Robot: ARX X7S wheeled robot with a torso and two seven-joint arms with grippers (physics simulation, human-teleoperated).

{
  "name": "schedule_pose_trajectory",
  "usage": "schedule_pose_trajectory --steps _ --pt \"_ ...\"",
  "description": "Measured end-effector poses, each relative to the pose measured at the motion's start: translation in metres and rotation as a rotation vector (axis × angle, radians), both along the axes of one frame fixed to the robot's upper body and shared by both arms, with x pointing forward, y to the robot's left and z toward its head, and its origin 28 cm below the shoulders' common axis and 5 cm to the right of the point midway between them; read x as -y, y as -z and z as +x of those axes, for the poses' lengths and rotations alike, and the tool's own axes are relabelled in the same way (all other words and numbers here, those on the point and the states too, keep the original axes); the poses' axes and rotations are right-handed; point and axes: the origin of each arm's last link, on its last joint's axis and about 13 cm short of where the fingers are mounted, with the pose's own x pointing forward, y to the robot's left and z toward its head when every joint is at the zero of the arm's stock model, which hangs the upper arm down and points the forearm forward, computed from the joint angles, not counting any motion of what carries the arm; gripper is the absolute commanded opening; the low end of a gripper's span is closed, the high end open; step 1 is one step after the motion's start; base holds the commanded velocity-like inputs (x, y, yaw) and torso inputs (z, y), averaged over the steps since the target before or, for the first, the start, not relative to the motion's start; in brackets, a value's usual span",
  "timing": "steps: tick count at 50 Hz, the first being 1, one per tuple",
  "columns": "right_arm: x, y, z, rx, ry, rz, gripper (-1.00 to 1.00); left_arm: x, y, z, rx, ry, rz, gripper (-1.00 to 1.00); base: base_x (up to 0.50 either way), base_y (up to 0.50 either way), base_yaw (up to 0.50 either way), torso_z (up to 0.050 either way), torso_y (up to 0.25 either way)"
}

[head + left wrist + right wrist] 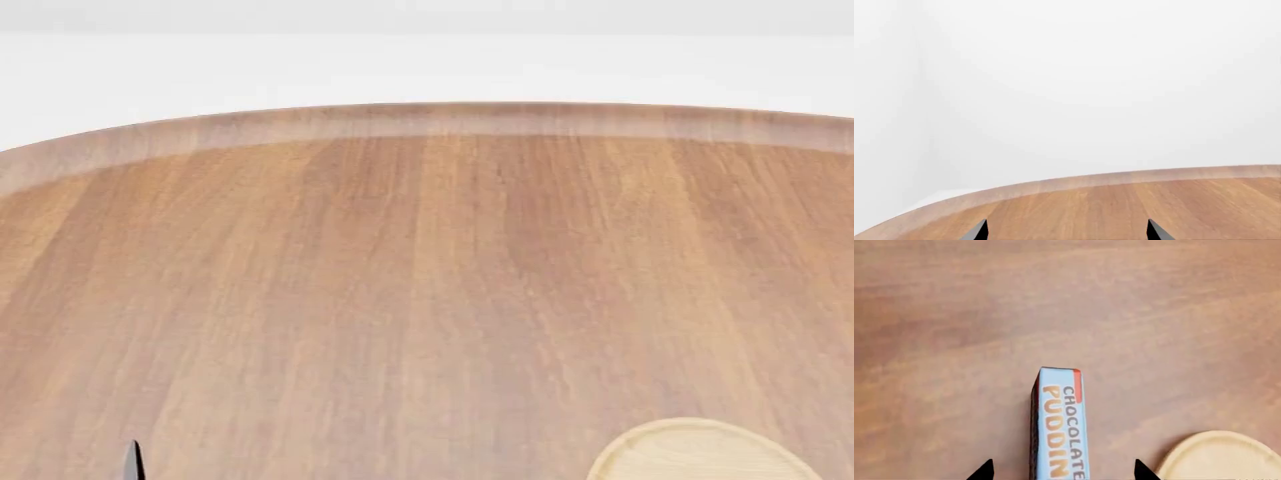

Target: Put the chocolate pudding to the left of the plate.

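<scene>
The chocolate pudding (1057, 425) shows in the right wrist view as a narrow carton with a light blue top and a red edge. It stands between the tips of my right gripper (1062, 471). The jaws are open, with a wide gap on each side of the carton. The plate (1221, 455), a pale wood disc, lies on the table close beside the carton. In the head view only part of the plate's rim (701, 450) shows at the bottom right, and the pudding is out of view. My left gripper (1066, 232) is open and empty over bare table.
The round wooden table (427, 280) fills the head view, with its curved far edge (427, 120) against a white floor. One dark fingertip (132, 460) of the left gripper shows at the bottom left. The left wrist view shows the table's edge (1121, 177).
</scene>
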Motion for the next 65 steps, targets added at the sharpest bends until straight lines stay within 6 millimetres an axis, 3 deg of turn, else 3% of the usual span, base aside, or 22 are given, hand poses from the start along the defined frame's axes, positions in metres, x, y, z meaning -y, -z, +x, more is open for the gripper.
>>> schedule_pose_trajectory --steps 65 --pt "0.014 0.044 -0.003 -0.055 0.057 0.055 1.0 0.002 0.001 0.0 -0.003 0.005 0.008 1.0 0.0 0.0 0.0 0.0 0.0"
